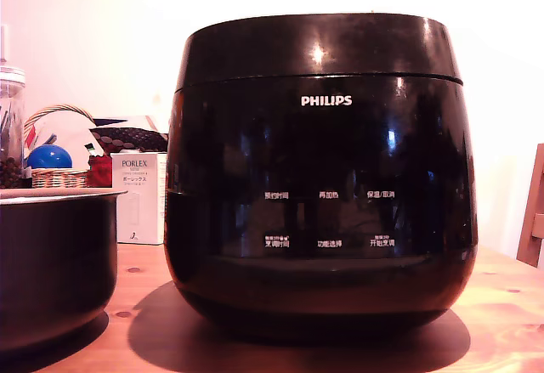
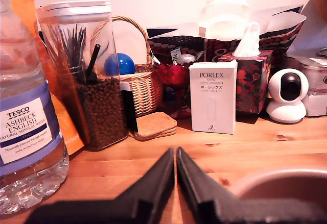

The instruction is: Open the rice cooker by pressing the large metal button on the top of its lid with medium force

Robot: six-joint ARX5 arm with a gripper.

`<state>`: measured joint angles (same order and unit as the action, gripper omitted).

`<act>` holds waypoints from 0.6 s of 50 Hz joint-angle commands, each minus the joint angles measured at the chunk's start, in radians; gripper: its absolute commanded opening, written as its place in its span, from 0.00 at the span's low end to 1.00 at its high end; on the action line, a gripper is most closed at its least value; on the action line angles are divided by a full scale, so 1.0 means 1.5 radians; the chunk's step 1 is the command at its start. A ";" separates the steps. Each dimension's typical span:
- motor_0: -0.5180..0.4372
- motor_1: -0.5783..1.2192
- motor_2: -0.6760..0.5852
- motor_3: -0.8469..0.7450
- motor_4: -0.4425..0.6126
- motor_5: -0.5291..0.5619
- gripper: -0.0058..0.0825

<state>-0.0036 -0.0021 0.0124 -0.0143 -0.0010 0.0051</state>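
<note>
Black wedge-shaped jaws of the gripper (image 2: 176,157) sat pressed together above the wooden table (image 2: 265,142) (approach barely begun, I judged), the glossy black rice cooker (image 1: 320,178) standing lid (image 1: 316,46) down, needing a rise over its unseen button.

Both views are bright with a warm pinkish cast. The exterior view's wall behind the rice cooker (image 1: 319,169) is blown out white; small glare spots glint on its lid (image 1: 319,46), and a soft shadow pools under it on the table (image 1: 501,305). In the wrist view the gripper (image 2: 175,155) is dark and soft-edged, while the boxes beyond it are sharp.
</note>
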 commanded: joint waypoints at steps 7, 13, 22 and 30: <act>0.021 -0.007 0.017 0.046 0.068 0.012 0.04; 0.020 -0.007 0.017 0.058 0.071 0.012 0.04; 0.020 -0.007 0.020 0.109 0.134 -0.045 0.04; 0.014 -0.007 0.056 0.098 0.260 -0.134 0.04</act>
<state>0.0261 -0.0032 0.0559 0.1318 0.3412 -0.1066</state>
